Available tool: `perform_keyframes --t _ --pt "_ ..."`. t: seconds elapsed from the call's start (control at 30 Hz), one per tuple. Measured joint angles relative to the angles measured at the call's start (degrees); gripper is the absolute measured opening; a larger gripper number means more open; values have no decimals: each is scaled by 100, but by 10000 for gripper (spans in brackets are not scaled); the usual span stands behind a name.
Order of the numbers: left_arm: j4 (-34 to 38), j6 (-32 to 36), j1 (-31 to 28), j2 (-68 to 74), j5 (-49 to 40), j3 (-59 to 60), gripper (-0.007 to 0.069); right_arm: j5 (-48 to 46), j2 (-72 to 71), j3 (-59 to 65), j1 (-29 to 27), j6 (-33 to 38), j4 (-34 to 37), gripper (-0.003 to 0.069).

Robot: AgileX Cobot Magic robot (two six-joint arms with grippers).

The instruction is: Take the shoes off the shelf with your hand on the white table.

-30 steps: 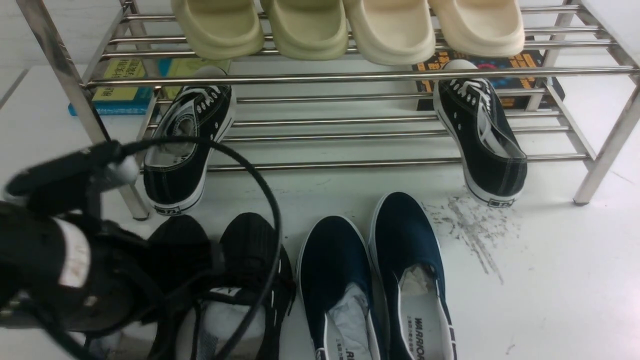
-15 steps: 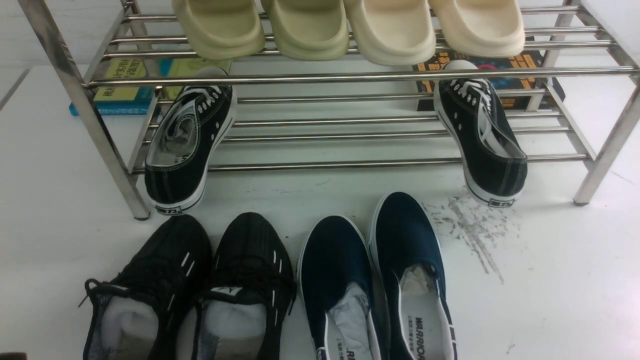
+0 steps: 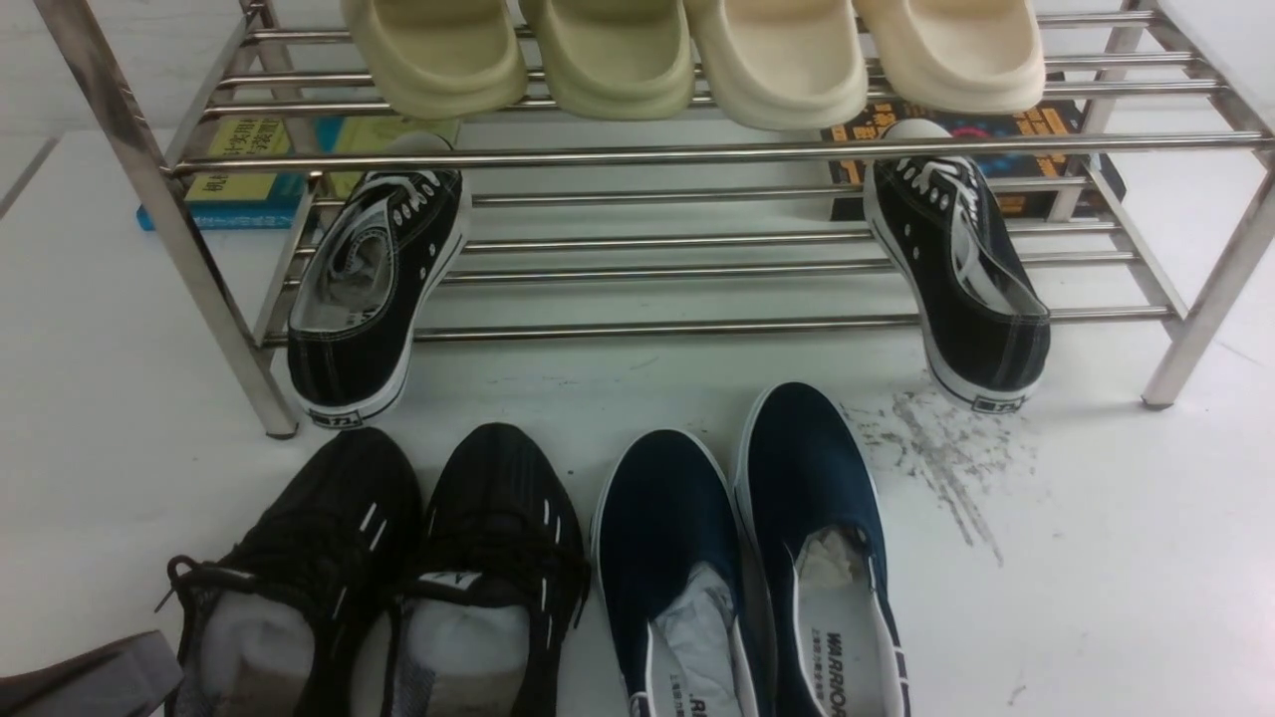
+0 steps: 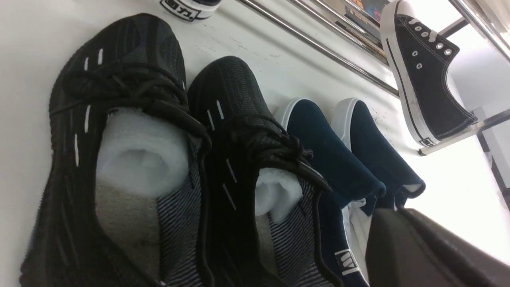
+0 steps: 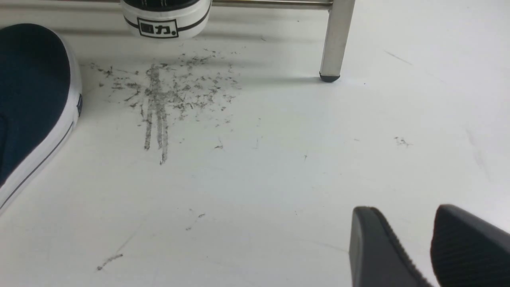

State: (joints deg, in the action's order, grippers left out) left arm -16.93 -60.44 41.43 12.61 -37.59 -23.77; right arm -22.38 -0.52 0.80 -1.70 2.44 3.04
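Observation:
The two all-black knit shoes stand side by side on the white table, in front of the shelf's left end, toes toward it, white paper inside. They fill the left wrist view. My left gripper shows there as one dark finger at the lower right, touching nothing I can see. A grey piece of the left arm sits in the front view's lower left corner. My right gripper hovers empty over bare table, its jaws slightly apart.
Navy slip-ons stand right of the black shoes. Two black canvas sneakers hang off the lower tier. Several cream slippers are on the top tier. Books lie behind. Grey scuff marks are near the right leg.
The left arm with its gripper and cables, in front of the black shoes a second ago, has pulled back almost out of the front view. The shoes have not moved.

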Motion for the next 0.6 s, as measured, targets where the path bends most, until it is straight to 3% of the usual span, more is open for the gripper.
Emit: perform_keyframes --t 0.2,0.37,0.47,0.6 --pt "-233 -20 0 0 31 18 30 0 0 0 0 0 0 239" --pt "-361 86 -6 0 866 562 34 0 0 0 0 0 0 239" --pt "-102 426 -121 0 1570 1043 36 0 0 0 0 0 0 239" --pt "1224 1951 -798 0 2234 1553 38 0 0 0 0 0 0 239"
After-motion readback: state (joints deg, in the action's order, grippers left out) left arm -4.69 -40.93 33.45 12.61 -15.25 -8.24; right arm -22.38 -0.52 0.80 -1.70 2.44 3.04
